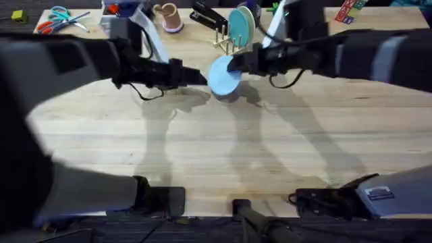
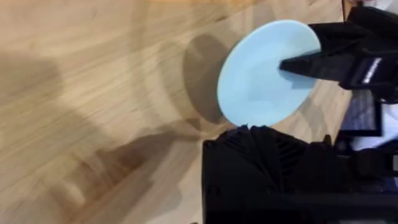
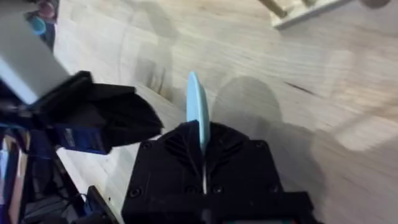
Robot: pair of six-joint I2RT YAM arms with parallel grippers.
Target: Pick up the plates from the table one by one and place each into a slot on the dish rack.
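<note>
The pale blue plate (image 1: 222, 75) you are carrying hangs above the table (image 1: 216, 148), just in front of the dish rack (image 1: 228, 42), and it is pinched at its rim by the right gripper (image 1: 233, 65), whose fingers are pressed together on it; the right wrist view shows it edge-on, standing straight up out of that grip. The left gripper (image 1: 201, 79) sits just beside the plate's opposite edge. Its fingers are together, but from these views you cannot tell whether it touches the plate.

To do this step well, turn the plate on edge, carry it back toward the rack, line its rim up with a free gap between the pegs beside the plates already there, and lower it before you release. Draw the left arm clear first so it does not knock the plate.

Count: one plate in the grip; two plates (image 1: 240, 27), I think, already standing in the rack, though they overlap; one rack; two grippers.
</note>
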